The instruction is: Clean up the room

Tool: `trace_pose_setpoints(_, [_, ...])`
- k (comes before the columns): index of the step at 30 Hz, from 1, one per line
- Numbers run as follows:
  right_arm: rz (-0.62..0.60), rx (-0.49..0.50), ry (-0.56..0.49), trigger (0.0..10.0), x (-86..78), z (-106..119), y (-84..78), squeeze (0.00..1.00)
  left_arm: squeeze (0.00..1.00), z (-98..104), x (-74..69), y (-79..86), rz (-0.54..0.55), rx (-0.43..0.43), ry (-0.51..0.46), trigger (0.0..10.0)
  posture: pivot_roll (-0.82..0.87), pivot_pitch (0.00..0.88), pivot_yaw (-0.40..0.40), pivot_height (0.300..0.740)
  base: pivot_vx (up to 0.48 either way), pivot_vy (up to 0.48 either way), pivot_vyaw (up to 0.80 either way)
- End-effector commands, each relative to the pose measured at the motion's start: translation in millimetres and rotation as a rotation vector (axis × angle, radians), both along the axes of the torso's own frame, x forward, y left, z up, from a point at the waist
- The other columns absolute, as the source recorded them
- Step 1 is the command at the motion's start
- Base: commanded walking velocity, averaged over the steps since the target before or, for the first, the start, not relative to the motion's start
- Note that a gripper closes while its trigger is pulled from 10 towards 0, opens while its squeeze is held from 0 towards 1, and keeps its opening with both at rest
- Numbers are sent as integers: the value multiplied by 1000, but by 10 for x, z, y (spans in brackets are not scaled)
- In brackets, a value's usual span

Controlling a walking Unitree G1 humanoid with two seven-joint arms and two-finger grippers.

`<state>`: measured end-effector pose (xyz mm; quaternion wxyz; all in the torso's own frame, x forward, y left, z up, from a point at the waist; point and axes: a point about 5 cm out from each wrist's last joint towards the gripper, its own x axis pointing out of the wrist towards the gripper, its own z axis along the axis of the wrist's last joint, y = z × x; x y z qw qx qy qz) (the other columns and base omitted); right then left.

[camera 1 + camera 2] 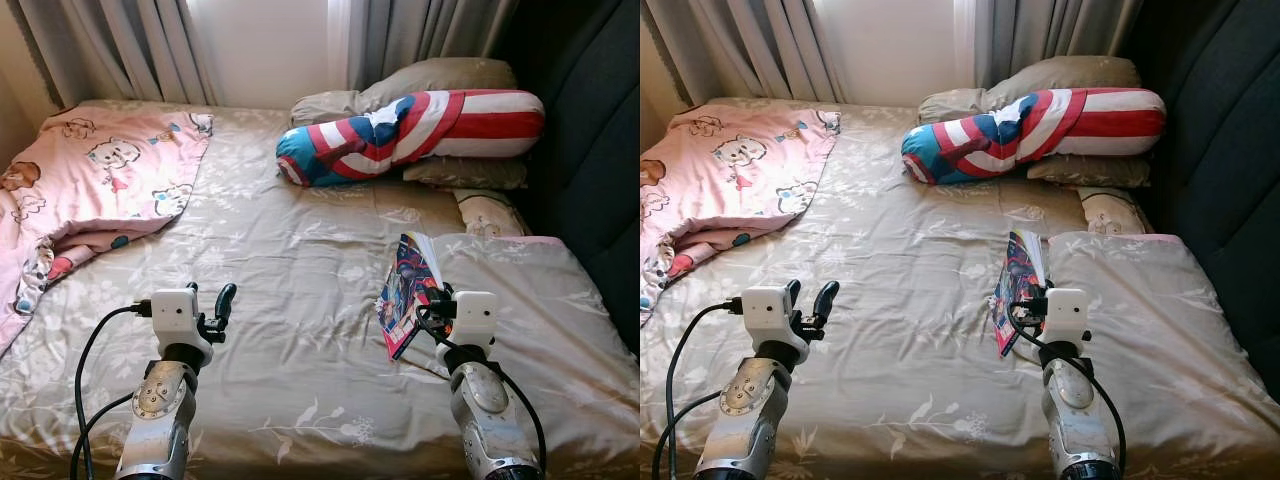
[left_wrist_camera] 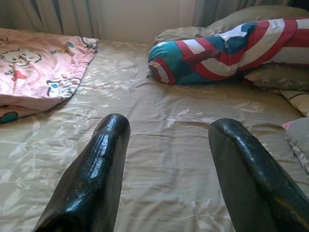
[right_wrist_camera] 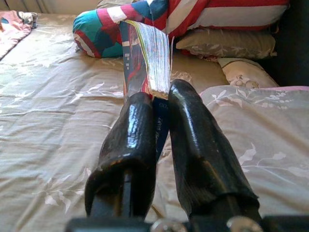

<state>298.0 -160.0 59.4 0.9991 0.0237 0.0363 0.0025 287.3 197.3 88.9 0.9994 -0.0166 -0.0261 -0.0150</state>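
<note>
A colourful book (image 1: 405, 290) stands on edge above the beige bed sheet (image 1: 300, 300), pinched near its lower edge by my right gripper (image 1: 432, 303), which is shut on it. In the right wrist view the book's pages (image 3: 153, 60) fan out above the two fingers (image 3: 133, 140). My left gripper (image 1: 212, 305) hovers open over the sheet at the front left, holding nothing; its fingers (image 2: 99, 174) are spread wide in the left wrist view.
A pink cartoon blanket (image 1: 95, 190) is bunched on the bed's left side. A red, white and blue bolster (image 1: 410, 125) lies on beige pillows (image 1: 440, 80) at the head. A dark headboard (image 1: 600, 150) runs along the right. Curtains (image 1: 150, 45) hang behind.
</note>
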Motion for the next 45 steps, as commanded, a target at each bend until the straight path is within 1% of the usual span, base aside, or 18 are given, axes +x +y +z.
trace_pose_setpoints(1, [2, 3, -71, 10000, 48, 125, 5, 0, 0, -16, -4, -16, -11, 1, 7, 10000, 44, 44, -49, 720, 0, 0, 0])
trace_pose_setpoints(8, [5, 3, -73, 10000, 53, 137, 13, 0, 0, -12, -1, -22, -16, 2, 6, 10000, 43, 37, -47, 720, 0, 0, 0])
trace_pose_setpoints(10, [15, -12, -52, 10000, 61, 123, 25, 0, 0, -10, 1, -27, -18, 2, 5, 10000, 43, 40, -48, 720, 0, 0, 0])
trace_pose_setpoints(13, [24, -20, -53, 10000, 59, 121, 37, 0, 0, -12, 1, -31, -17, 1, 7, 10000, 44, 47, -50, 700, 0, 0, 0])
trace_pose_setpoints(14, [26, -15, -70, 10000, 50, 134, 42, 0, 0, -13, 0, -33, -17, 1, 7, 10000, 44, 50, -50, 696, 0, 0, 0])
trace_pose_setpoints(20, [28, -14, -83, 10000, 41, 148, 39, 0, 0, -18, -14, -37, -17, -1, 9, 10000, 44, 54, -51, 696, 0, 0, 0])
trace_pose_setpoints(28, [46, -23, -104, 10000, 46, 180, 60, 0, 0, -7, -19, 8, -6, 2, 8, 10000, 43, 59, -53, 696, 0, 0, 0])
trace_pose_setpoints(36, [52, -41, -79, 10000, 51, 160, 56, 0, 0, -4, -11, 26, -1, 6, 9, 10000, 42, 60, -53, 696, 0, 0, 0])
trace_pose_setpoints(40, [49, -41, -73, 10000, 57, 152, 59, 0, 0, -8, -12, 21, -3, 4, 10, 10000, 40, 60, -53, 671, 0, 0, 0])
trace_pose_setpoints(41, [52, -36, -93, 10000, 51, 169, 61, 0, 0, -9, -14, 14, -4, 3, 10, 10000, 41, 60, -53, 666, 0, 0, 0])
trace_pose_setpoints(45, [57, -25, -113, 10000, 40, 189, 67, 0, 0, -11, -17, 12, -4, 0, 10, 10000, 41, 61, -53, 666, 0, 0, 0])
